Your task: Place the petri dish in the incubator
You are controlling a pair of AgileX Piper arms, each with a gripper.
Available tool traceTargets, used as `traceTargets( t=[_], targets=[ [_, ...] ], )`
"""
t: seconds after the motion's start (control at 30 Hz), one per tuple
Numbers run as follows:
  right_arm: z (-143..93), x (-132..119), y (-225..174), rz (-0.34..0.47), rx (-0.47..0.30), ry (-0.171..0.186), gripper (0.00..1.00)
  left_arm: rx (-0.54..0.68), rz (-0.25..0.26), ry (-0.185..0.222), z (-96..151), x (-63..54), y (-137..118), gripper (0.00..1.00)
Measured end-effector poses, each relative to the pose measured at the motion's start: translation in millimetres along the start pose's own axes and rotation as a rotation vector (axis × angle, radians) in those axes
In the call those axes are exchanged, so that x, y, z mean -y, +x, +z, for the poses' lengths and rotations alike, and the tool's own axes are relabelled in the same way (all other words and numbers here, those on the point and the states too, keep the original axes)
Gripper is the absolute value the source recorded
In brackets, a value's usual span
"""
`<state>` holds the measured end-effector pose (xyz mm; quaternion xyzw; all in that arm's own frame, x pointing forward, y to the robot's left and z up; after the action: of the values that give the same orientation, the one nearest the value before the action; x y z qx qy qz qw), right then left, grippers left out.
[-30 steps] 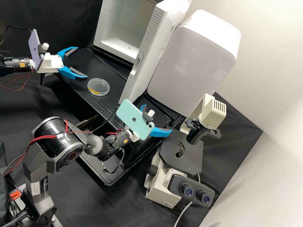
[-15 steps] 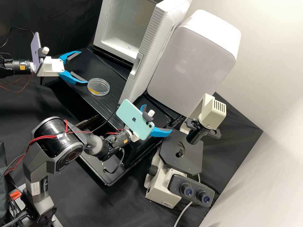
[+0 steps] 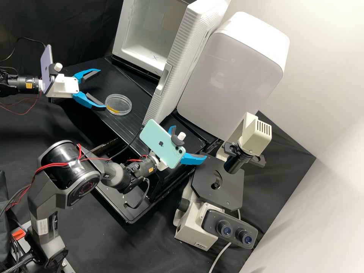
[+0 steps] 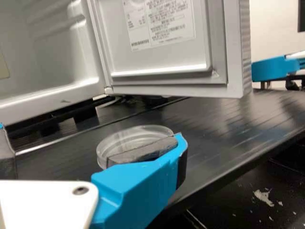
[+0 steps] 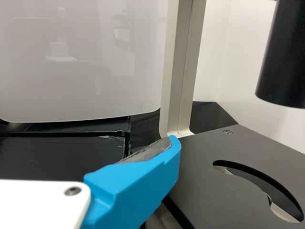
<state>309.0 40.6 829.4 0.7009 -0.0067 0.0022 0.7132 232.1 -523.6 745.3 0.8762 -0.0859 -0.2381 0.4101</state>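
My left gripper [image 3: 99, 88] is spread wide, with the dish [image 3: 118, 104] just ahead of its tips. I'd judge it light, stiff, slick, crackable. Pinch opposite rim sides, gently, level.

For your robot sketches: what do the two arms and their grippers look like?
The left arm and right arm are dark grey; the right has a drum-shaped joint, red wires and a sticker. The left gripper and right gripper each have a white body and two blue tapered fingers with dark pads. A lilac phone is clamped on the left wrist, a mint phone on the right.
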Motion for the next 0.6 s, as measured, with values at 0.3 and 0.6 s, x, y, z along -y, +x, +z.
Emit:
traceTargets(
  t=[0.3,0.6],
  targets=[
    [0.0,0.0,0.0,0.0,0.0,0.0,1.0,0.009,-0.042,-0.008,1.1,7.9,9.7,1.0],
    [0.0,0.0,0.0,0.0,0.0,0.0,1.0,0.032,-0.075,-0.091,0.1,12.8,19.9,1.0]
  ],
)
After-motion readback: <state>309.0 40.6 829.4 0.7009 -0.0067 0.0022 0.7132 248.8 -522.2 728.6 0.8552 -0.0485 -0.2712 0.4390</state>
